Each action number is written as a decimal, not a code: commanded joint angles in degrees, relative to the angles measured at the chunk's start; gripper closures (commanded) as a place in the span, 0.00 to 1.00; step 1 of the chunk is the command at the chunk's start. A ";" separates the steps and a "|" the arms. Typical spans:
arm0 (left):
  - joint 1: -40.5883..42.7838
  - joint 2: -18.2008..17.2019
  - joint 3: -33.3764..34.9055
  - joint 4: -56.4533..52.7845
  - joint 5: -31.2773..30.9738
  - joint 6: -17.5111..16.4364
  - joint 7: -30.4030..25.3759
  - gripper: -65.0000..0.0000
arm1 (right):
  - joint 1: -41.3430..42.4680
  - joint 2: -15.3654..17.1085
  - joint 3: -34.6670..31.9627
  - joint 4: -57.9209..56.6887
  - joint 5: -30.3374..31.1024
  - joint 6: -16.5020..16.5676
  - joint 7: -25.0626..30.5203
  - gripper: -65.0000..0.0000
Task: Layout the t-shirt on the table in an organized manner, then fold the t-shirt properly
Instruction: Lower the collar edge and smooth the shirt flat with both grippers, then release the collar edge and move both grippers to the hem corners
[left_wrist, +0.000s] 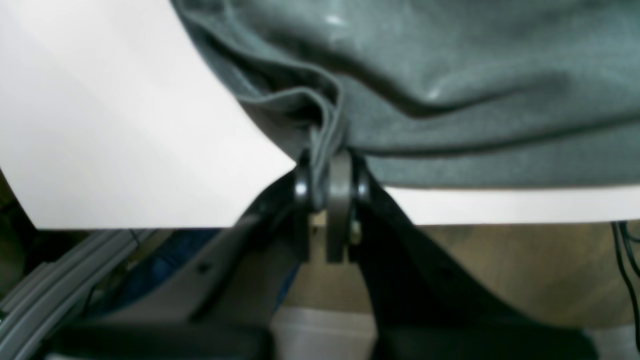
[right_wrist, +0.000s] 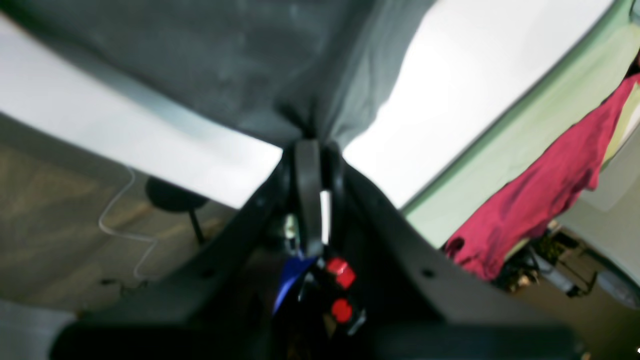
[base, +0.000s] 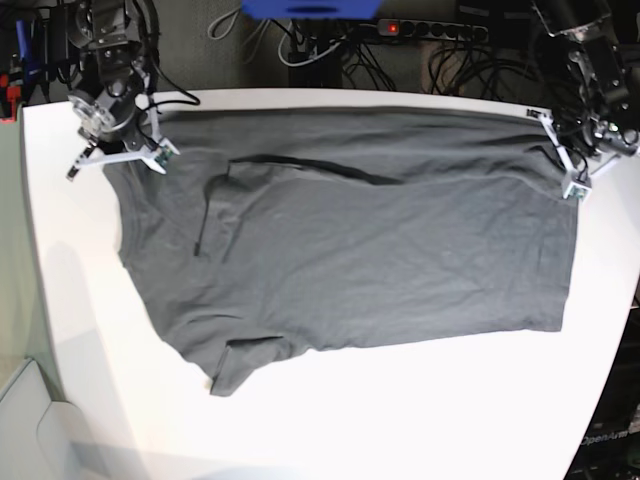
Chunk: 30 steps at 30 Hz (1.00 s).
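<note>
Black jaws of the left gripper (left_wrist: 327, 182) pinch a bunched hem of the t-shirt (left_wrist: 475, 100) just above the table (left_wrist: 125, 150) edge. From the right wrist, the right gripper (right_wrist: 312, 150) likewise clamps gathered cloth; a red garment (right_wrist: 540, 195) hangs beyond the table, unseen elsewhere. Only the base view shows the whole t-shirt lying wrinkled, one sleeve curled. Best to pull both corners apart evenly, low over the table.

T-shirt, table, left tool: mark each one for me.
t-shirt (base: 350, 260), base view, middle of the spread grey body.
table (base: 400, 410), base view, bare white top below the shirt.
left tool (left_wrist: 327, 165), left wrist view, tips pinching bunched shirt fabric.
</note>
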 joint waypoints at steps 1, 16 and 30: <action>0.64 -0.71 -0.14 -0.09 -0.06 0.14 -0.63 1.00 | 0.01 0.55 0.09 0.57 -0.61 -0.47 -0.17 1.00; 3.89 -1.06 -0.49 0.35 -0.06 0.14 -0.89 0.99 | 0.09 0.64 0.35 0.57 -0.87 -0.47 -0.35 1.00; 3.36 -1.06 -0.40 0.35 -0.06 0.14 -0.89 0.92 | -2.54 0.90 0.35 0.65 -0.96 -0.47 -0.44 0.76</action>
